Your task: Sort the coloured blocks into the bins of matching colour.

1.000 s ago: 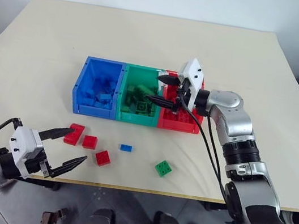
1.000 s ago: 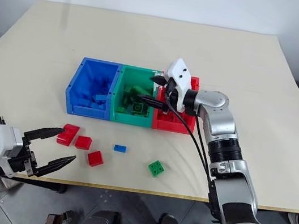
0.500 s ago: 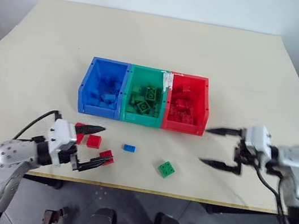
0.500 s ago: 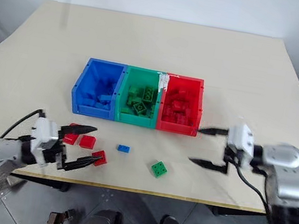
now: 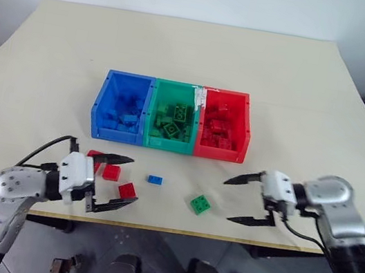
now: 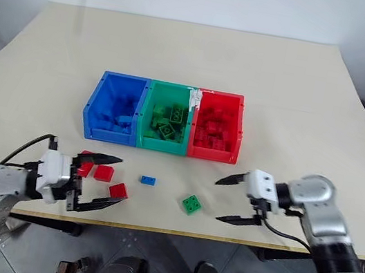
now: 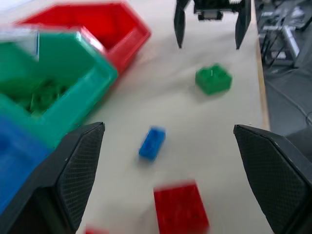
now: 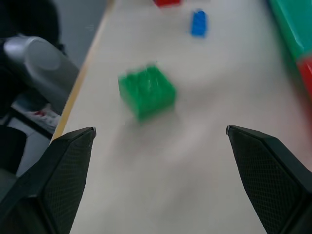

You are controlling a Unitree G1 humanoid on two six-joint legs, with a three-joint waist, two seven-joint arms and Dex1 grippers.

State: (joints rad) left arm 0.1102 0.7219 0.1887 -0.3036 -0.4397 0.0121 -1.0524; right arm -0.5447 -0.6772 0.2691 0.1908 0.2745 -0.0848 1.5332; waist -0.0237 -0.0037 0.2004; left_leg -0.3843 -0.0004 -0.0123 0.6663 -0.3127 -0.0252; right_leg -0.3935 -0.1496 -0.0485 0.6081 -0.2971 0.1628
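Three joined bins stand mid-table: blue bin (image 5: 100, 110), green bin (image 5: 153, 121), red bin (image 5: 244, 136), each holding blocks of its own colour. Loose near the front edge lie two red blocks (image 5: 111, 171) (image 5: 126, 189), a third red block (image 5: 94, 157) partly behind my left hand, a small blue block (image 5: 155, 179) and a green block (image 5: 200, 204). My left gripper (image 5: 134, 180) is open, its fingers spread either side of the two red blocks. My right gripper (image 5: 226, 201) is open just right of the green block (image 8: 147, 91), pointing at it.
The table's front edge (image 5: 173, 232) runs just on the near side of the loose blocks and both hands. Cables trail from each wrist. Wide bare tabletop (image 5: 182, 52) lies beyond the bins and to either side.
My right gripper has left the bins and swung back and down to the front edge, right of the green block. My left gripper has shifted right to the red blocks. Both stay open.
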